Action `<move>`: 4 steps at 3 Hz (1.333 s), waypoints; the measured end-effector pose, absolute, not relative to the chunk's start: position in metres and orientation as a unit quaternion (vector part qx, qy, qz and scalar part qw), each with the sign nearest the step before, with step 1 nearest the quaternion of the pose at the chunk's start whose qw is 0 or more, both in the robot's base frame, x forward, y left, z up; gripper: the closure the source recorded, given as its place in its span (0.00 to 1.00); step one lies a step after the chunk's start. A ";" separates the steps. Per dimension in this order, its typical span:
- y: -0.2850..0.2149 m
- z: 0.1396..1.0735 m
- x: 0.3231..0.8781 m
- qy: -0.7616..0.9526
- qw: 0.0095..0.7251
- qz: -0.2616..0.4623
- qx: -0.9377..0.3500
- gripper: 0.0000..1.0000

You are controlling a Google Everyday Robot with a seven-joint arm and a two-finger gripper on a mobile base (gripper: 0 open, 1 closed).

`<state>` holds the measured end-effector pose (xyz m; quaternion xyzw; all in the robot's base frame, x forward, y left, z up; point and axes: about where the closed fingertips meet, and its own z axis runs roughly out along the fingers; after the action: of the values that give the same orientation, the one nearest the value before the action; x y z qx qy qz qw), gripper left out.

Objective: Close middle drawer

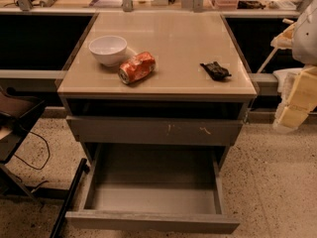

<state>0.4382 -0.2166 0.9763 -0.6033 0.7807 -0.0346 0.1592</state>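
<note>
The middle drawer (pixel 153 222) is pulled far out toward me at the bottom of the grey cabinet. Its plain flat front is nearest to me, and its shallow grey tray (pixel 153 197) is bare. Above it sits a drawer front with pale scratch marks (pixel 158 130), standing slightly out from the cabinet. My gripper (pixel 296 100) is at the right edge of the view, pale yellow, beside and to the right of the cabinet well above the height of the countertop. It is apart from the drawer and touches nothing I can see.
On the cabinet top (pixel 173 38) lie a white bowl (pixel 108 49), a crushed orange can (pixel 137 67) on its side and a small black object (pixel 215 70). A dark chair frame (pixel 20 128) and black bar (pixel 69 197) stand at left. Speckled floor (pixel 277 182) lies at right.
</note>
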 end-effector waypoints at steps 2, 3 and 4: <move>-0.209 0.959 0.422 0.767 0.178 -0.016 -0.616 0.00; -0.177 0.939 0.384 0.729 0.233 0.004 -0.644 0.00; -0.137 0.928 0.344 0.695 0.291 -0.009 -0.657 0.00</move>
<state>0.3442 -0.1370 0.9276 -0.6572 0.6954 -0.0086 0.2907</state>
